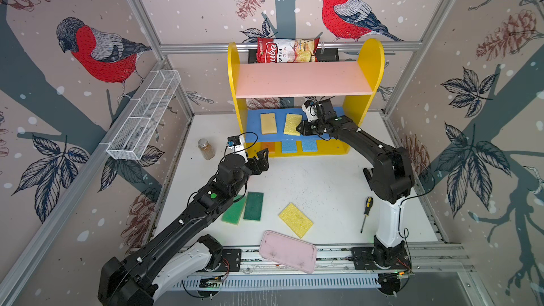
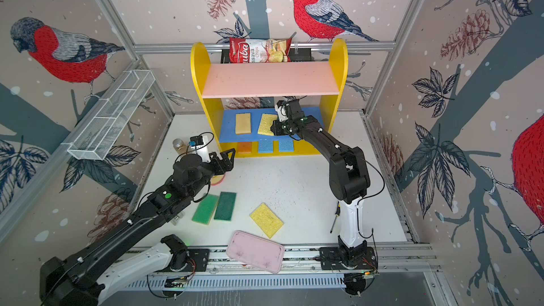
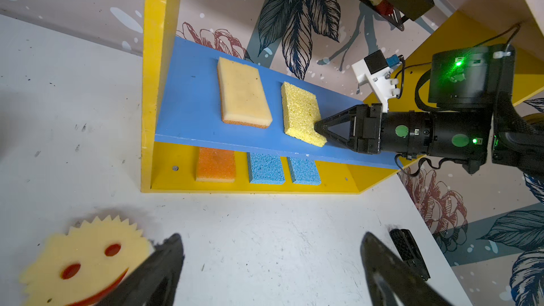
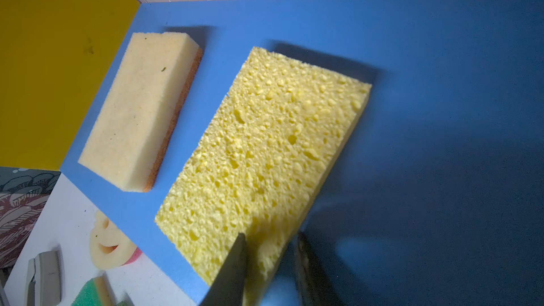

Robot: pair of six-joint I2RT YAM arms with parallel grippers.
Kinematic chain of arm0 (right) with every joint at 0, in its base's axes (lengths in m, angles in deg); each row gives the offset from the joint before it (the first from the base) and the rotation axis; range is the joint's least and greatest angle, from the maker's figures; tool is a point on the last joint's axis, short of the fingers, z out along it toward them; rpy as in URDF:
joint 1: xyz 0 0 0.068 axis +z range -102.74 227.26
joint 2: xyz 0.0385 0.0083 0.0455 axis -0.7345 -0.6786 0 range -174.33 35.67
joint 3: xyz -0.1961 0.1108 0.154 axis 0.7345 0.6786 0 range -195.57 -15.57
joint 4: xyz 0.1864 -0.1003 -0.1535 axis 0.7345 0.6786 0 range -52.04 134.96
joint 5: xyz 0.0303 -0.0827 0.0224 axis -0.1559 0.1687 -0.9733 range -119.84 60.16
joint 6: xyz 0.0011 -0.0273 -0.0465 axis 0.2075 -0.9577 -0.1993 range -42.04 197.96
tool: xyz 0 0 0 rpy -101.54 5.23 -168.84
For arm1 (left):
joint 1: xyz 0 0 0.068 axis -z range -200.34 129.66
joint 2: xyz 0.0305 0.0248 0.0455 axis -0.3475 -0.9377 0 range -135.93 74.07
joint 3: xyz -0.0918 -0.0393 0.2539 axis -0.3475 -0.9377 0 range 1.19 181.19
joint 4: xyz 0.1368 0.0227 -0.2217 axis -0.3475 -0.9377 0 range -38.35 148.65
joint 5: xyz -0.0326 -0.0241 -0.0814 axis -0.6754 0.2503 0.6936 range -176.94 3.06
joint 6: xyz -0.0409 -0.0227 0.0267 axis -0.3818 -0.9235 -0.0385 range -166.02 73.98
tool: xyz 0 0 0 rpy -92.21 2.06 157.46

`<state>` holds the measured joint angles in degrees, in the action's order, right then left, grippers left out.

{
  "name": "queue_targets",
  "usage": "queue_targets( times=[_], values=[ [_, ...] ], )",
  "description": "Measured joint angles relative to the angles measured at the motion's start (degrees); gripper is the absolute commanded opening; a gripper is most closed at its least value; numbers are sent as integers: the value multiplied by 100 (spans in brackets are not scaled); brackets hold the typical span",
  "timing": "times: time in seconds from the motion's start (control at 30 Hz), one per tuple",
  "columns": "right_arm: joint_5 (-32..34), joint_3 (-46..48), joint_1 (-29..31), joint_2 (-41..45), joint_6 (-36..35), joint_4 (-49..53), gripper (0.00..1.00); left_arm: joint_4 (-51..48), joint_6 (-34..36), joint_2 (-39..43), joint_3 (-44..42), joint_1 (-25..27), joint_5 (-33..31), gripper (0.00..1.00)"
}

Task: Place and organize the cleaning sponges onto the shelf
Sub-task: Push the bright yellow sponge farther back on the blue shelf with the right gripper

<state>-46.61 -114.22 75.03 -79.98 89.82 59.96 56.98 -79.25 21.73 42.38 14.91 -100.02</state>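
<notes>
Underneath, a white, scuffed table (image 1: 323,178) is carrying everything, with bullfinch-and-pinecone wallpaper closing it in on three sides. The shelf (image 1: 373,63) is standing at the back of the table, its pink upper board (image 1: 300,79) facing up and a cassava chips bag (image 1: 287,50) showing behind it.

On the blue middle board (image 1: 252,128) a tan sponge (image 1: 268,123) is lying flat, and a yellow sponge (image 1: 291,123) is lying just beside it, slightly askew. On the yellow base an orange sponge (image 3: 215,164) and two blue sponges (image 3: 266,168) are lying in a row.

Out on the table, a light green sponge (image 1: 234,212) and a dark green sponge (image 1: 253,206) are lying side by side, with the other yellow sponge (image 1: 295,219) near them. A pink tray (image 1: 288,251) is overhanging the front edge. A screwdriver (image 1: 366,211) is lying by the right arm's base, a glass jar (image 1: 206,148) is standing at the left, and a white wire mesh rack (image 1: 144,116) is hanging on the left wall.

The right arm is reaching into the middle tier, its right gripper (image 3: 319,130) nearly closed and letting go of the near corner of the yellow sponge. The left arm is stretching diagonally toward the shelf. Its left gripper (image 3: 271,235) is hovering over the table with jaws spread wide, holding nothing, and the smiley-face sponge (image 3: 82,263) is lying just beside one finger.
</notes>
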Motion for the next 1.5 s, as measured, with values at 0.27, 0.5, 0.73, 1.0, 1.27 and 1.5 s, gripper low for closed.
queue_targets(
  times=[0.27, 0.5, 0.73, 1.0, 1.27, 1.5],
  values=[
    [7, 162, -109, 120, 4, -101, 47, 11, -42, -26, 2, -4, 0, 93],
    [7, 267, -157, 199, 9, -173, 56, 11, -87, -24, 2, -4, 2, 93],
    [7, 409, -181, 321, 46, -221, 63, 11, -125, 7, 7, -4, 2, 93],
    [-13, 533, -227, 404, 160, -295, 63, 11, -127, 26, 15, -4, 83, 93],
    [-17, 398, -282, 302, 201, -297, 65, 9, -125, 63, 7, -9, 63, 93],
    [-39, 125, -289, 74, 210, -310, 68, 9, -74, 31, 9, -13, -37, 93]
  ],
)
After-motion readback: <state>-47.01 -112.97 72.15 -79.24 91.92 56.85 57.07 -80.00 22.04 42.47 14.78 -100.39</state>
